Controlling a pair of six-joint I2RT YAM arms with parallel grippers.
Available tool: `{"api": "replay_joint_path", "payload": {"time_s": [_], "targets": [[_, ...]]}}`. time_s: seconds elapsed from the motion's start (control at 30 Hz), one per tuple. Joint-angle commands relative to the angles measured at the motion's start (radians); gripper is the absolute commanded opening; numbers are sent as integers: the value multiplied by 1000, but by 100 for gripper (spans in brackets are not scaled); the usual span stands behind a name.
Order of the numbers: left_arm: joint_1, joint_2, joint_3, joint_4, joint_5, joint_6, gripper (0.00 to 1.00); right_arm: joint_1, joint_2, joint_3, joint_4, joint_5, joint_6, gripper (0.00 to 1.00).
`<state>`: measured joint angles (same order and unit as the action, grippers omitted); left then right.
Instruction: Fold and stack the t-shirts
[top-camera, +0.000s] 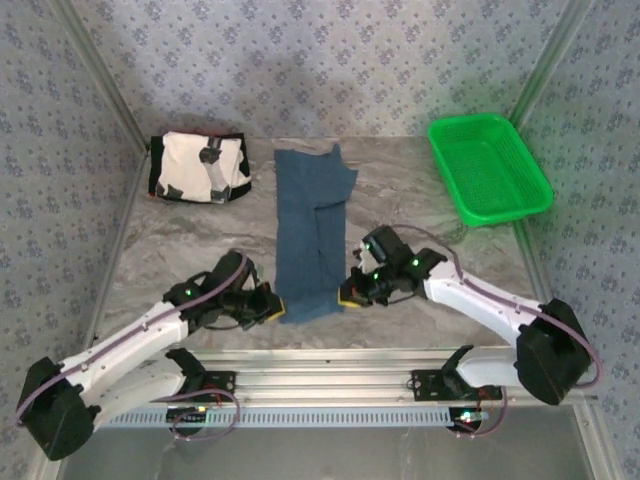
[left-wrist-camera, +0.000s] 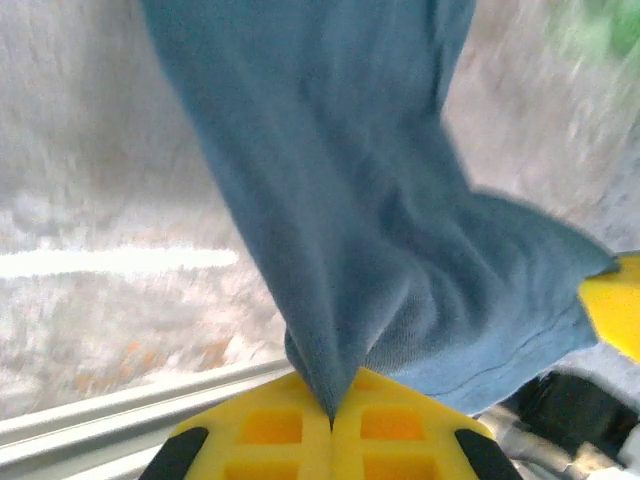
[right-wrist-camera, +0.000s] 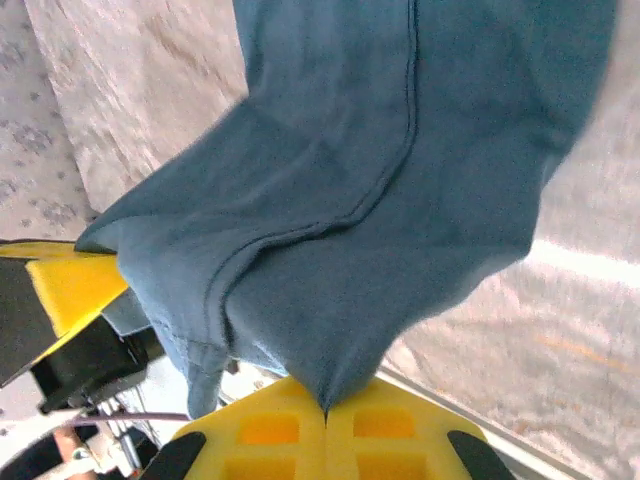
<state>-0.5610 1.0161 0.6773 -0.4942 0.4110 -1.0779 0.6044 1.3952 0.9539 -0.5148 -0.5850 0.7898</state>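
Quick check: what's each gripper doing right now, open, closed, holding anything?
left gripper: shut, pinching the near hem of the blue t-shirt.
right gripper: shut, pinching the same blue t-shirt at its other near corner.

White arm links (top-camera: 112, 362), black joints (top-camera: 55, 408), purple cables (top-camera: 214, 286), yellow claw pads (left-wrist-camera: 265, 430), green LEDs (top-camera: 187, 292).

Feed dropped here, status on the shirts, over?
Left pincer shut on teal shirt near hem, right pincer likewise. White patched shirt folded, far left. Green basket far right, nothing blocking.
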Motion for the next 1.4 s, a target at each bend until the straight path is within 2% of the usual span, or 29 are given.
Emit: {"api": "replay_joint_path", "payload": {"time_s": [0.0,0.13,0.23,0.43,0.7,0.77,0.87,0.93,1.07,1.13,1.27,1.37], "targets": [[124,112,123,-27,68,147,0,-83,124,131,-82,-45,-130,0],[238,303,257,38,135,210,0,-164,301,324,-139,-71,-215,0],[285,452,379,41,153,263,0,-208,420,450,-192,-72,-268,0],[340,727,612,2,189,353,0,-265,629,679,-277,-77,-327,0],[363,1006,835,-10,237,394,0,-310,842,867,-320,-75,-342,0],[365,1073,893,-9,247,393,0,-317,892,915,-321,-81,-338,4],[365,1159,1002,-48,263,401,9,-333,966,1007,-317,-98,-313,20],[366,1168,1029,-31,270,382,25,-349,989,1049,-265,-130,-273,33],[388,1075,982,69,255,292,42,-391,932,958,73,-264,-63,40],[408,997,952,90,233,256,52,-401,853,911,105,-249,-63,44],[426,826,882,25,197,287,56,-397,676,769,84,-227,-107,49],[417,696,748,7,190,305,57,-365,558,622,58,-210,-142,46]]}}
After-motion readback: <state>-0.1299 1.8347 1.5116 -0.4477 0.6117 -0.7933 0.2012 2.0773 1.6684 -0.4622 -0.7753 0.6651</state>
